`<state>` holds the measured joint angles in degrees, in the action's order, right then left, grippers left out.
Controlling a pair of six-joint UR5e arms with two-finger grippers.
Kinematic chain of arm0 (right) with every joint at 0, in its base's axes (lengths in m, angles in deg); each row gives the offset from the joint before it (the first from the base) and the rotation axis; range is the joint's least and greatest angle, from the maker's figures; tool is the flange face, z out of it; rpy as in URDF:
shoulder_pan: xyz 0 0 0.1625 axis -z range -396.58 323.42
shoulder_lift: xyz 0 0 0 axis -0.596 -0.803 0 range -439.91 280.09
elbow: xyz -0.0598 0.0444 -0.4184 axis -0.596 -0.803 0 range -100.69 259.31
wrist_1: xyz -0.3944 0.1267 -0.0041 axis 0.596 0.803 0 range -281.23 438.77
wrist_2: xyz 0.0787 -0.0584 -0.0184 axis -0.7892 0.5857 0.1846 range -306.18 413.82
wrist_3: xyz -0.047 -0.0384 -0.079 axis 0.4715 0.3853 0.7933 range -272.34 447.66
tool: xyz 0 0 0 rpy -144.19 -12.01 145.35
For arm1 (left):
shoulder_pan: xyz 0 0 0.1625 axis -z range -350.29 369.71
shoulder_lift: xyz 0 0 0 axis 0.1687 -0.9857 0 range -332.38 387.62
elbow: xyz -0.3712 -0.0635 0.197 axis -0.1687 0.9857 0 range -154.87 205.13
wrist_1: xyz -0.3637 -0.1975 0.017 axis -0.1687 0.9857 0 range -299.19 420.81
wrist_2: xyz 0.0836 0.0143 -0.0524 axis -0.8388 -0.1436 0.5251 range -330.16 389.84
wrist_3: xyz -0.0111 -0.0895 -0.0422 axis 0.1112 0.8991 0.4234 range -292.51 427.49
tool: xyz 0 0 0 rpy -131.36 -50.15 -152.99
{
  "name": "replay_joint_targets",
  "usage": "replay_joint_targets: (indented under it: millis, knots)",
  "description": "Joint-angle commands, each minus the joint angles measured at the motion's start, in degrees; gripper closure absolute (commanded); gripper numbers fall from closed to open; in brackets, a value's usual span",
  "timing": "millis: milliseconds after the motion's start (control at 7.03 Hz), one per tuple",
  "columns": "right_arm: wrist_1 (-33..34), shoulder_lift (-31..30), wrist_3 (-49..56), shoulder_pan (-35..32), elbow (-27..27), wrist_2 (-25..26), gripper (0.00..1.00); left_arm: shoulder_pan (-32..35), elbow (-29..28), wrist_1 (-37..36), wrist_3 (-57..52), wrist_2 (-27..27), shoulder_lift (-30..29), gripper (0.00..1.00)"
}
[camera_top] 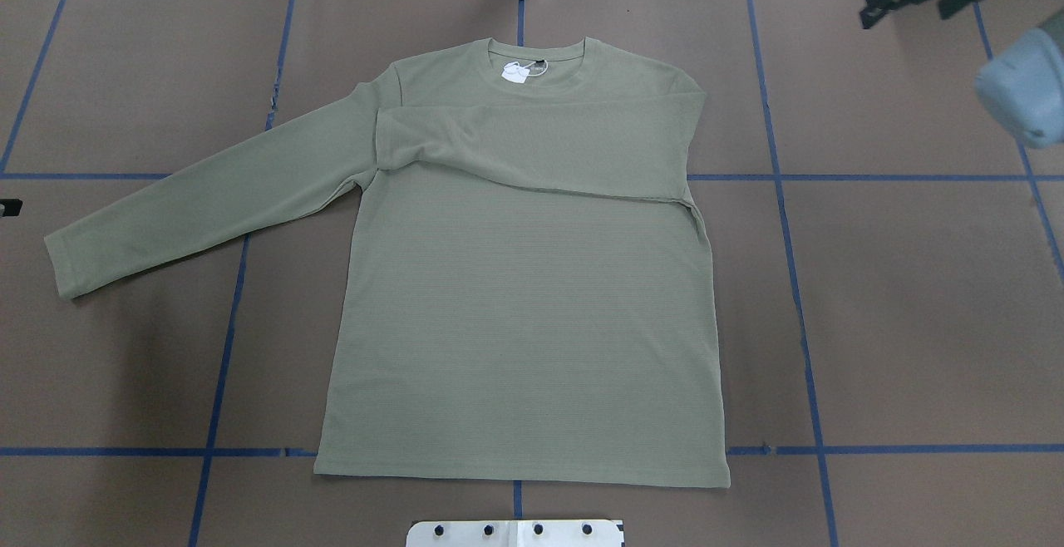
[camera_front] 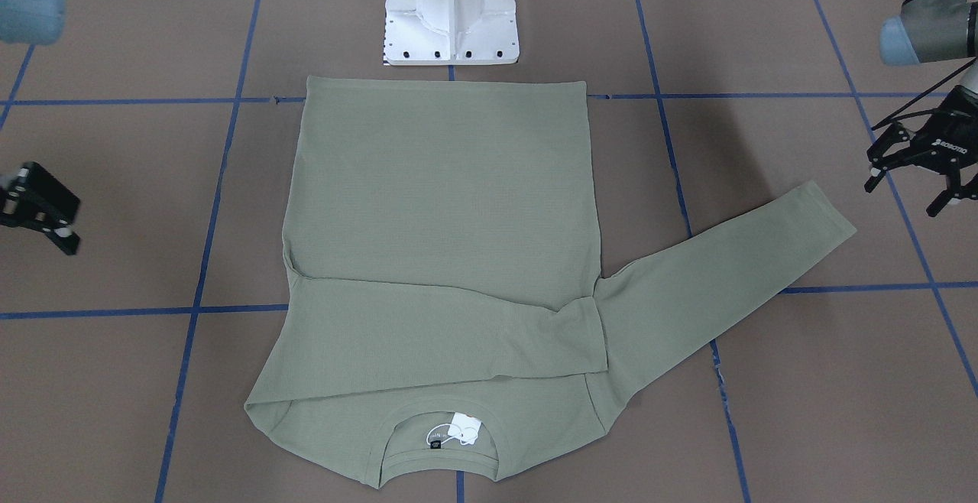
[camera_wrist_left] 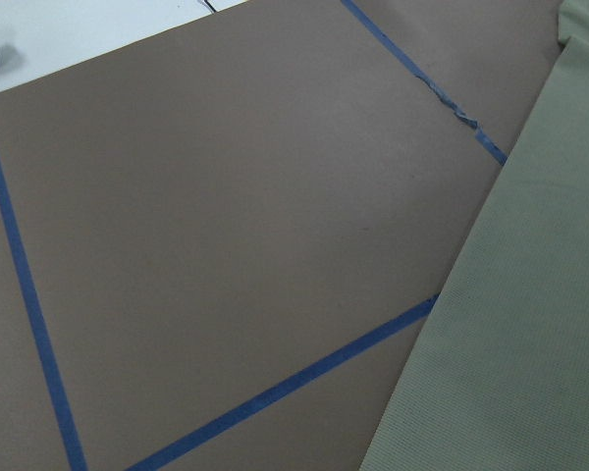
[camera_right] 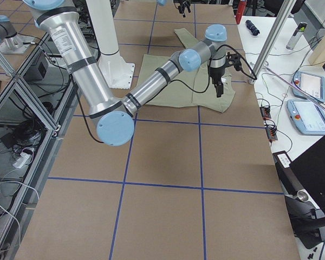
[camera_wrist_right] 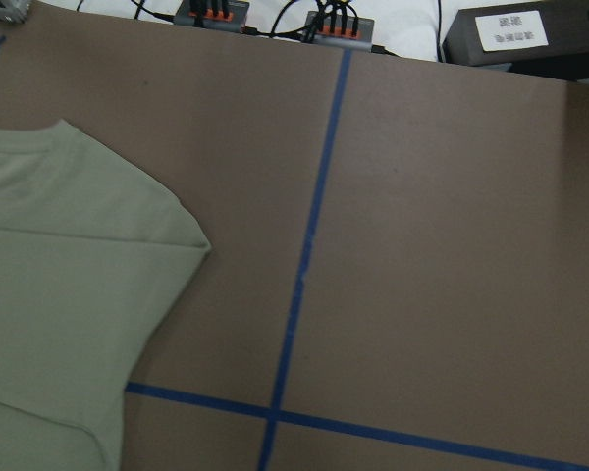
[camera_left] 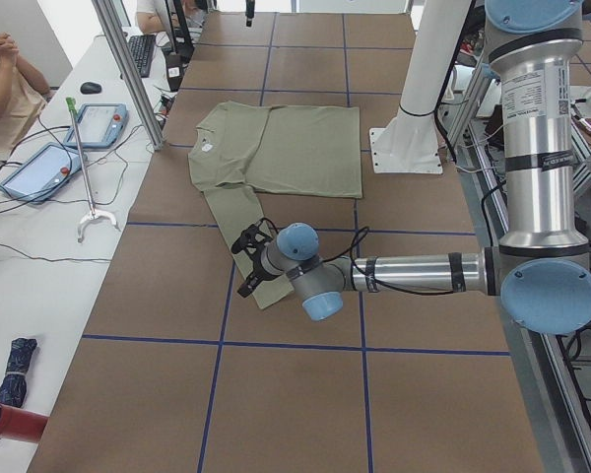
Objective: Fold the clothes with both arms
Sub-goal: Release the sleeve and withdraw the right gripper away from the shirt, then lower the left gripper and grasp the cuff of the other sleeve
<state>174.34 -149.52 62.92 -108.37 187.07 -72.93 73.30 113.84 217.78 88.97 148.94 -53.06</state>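
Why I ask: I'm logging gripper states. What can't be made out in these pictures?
Right gripper: jaw gap cut off by the front-facing view's left edge; dark and clipped at the overhead view's top.
White tag: print too small to read in any view.
Shirt chest: hidden under the folded sleeve.

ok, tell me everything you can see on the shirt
Sage-green knit long-sleeve shirt, round neck, white tag inside the collar. It lies flat on the brown table, hem toward the robot. One sleeve is folded across the chest; the other stretches out to the robot's left. Both the left gripper and right gripper are clear of it.
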Motion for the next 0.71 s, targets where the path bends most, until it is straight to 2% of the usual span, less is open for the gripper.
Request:
replay_joint_targets:
  millis: [0,142,569]
  knots:
    - [-1.1,-13.7,9.8,-5.9,5.0,-2.5,0.00,-11.0,0.0,2.1,0.5,-8.6,2.1,0.00]
    - [-1.4,-15.8,9.9,-7.0,6.2,-4.1,0.00,-12.7,-0.2,2.1,0.3,-8.9,2.8,0.00]
    - [-1.4,-16.8,9.6,-7.3,6.7,-4.0,0.00,-16.5,-0.5,2.1,-0.1,-11.2,4.2,0.01]
